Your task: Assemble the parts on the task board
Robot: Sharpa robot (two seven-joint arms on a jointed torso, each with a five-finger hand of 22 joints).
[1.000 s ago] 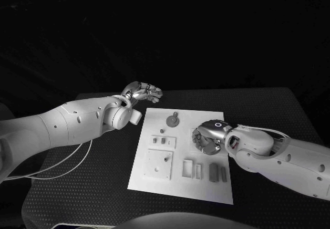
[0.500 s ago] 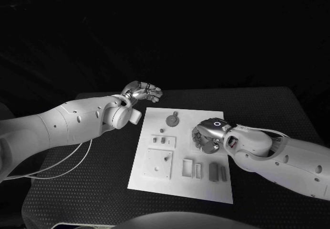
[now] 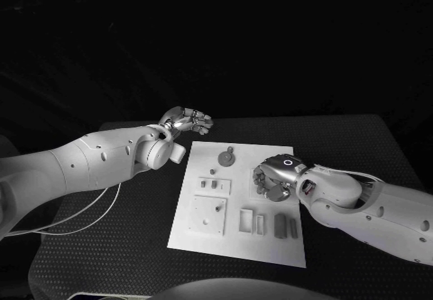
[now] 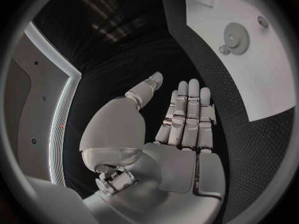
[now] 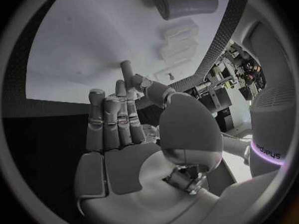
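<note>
1. Head view, starting at the left: the left arm (image 3: 90, 162) reaches in, and the left hand (image 3: 188, 119) hangs over the black table (image 3: 108, 250) just beyond the far left corner of the task board (image 3: 271, 247). Its wrist camera shows the fingers (image 4: 187, 114) straight and side by side, thumb apart, nothing in the palm. My read: it is parked there to keep the board clear.

2. Moving onto the board: a round gear-like part (image 3: 228, 157) lies near the far edge, with a small peg (image 3: 214, 170) just beside it. Nearer are a small slotted block (image 3: 213, 184), a square plate (image 3: 208, 215) and upright rectangular pieces (image 3: 246, 220), then two darker bars (image 3: 286, 226) by the near right corner.

3. On to the right: the right hand (image 3: 271, 181) hovers over the board's right-middle area, fingers (image 5: 112, 119) curled in, holding nothing. It looks placed to come down on a part, though which one I cannot tell.

4. What stands in the way: the right forearm (image 3: 361, 206) covers the board's right edge, hiding whatever lies under it.
</note>
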